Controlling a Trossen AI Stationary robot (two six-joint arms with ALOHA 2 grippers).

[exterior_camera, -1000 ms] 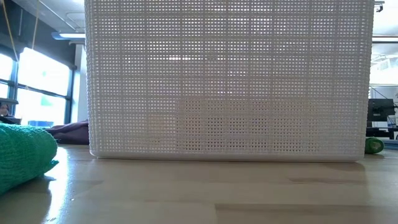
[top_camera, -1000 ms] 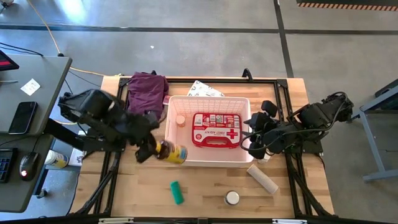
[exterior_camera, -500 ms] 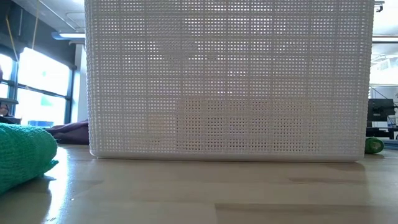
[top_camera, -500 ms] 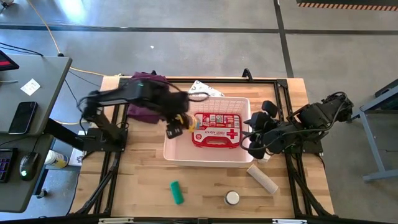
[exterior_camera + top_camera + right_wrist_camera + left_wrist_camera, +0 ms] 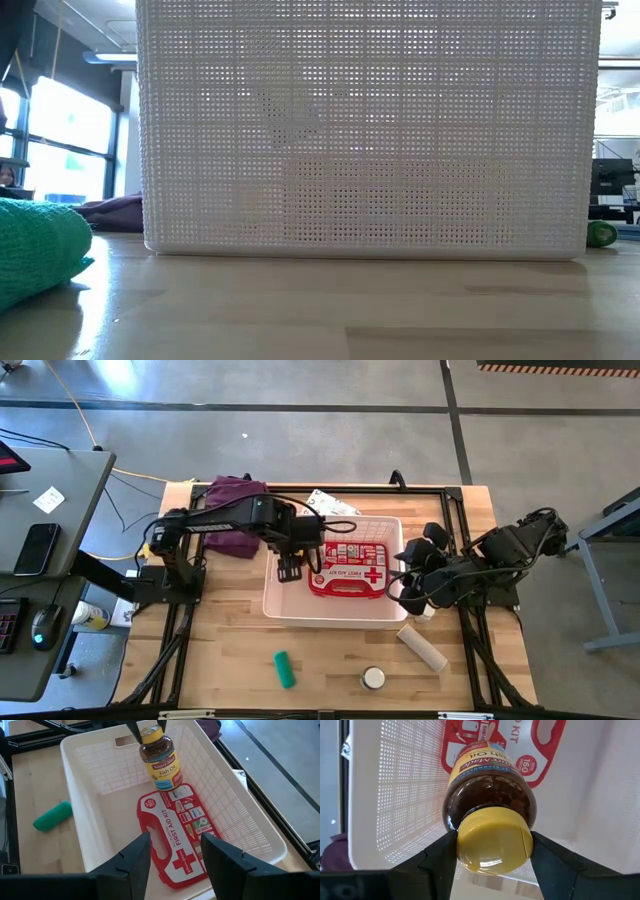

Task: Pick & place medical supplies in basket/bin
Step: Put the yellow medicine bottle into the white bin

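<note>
Inside the basket (image 5: 283, 599), left end effector (image 5: 492, 851) clamps amber bottle (image 5: 489, 800).

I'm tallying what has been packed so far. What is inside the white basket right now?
The white basket holds the red first-aid pouch. The left hand, shut on the yellow cap of the amber bottle, holds it inside the basket. The floor beneath the pouch is hidden.

One white basket (image 5: 335, 610), centre of the high view. One red first-aid pouch (image 5: 347, 568) and one amber bottle (image 5: 160, 761) inside it. One green tube (image 5: 285, 669), one beige roll (image 5: 422, 648) and one small white-capped bottle (image 5: 373, 678) along the lower frame. One white printed packet (image 5: 335, 506) and one purple cloth (image 5: 235, 510), upper centre-left. Two robot arms.
</note>
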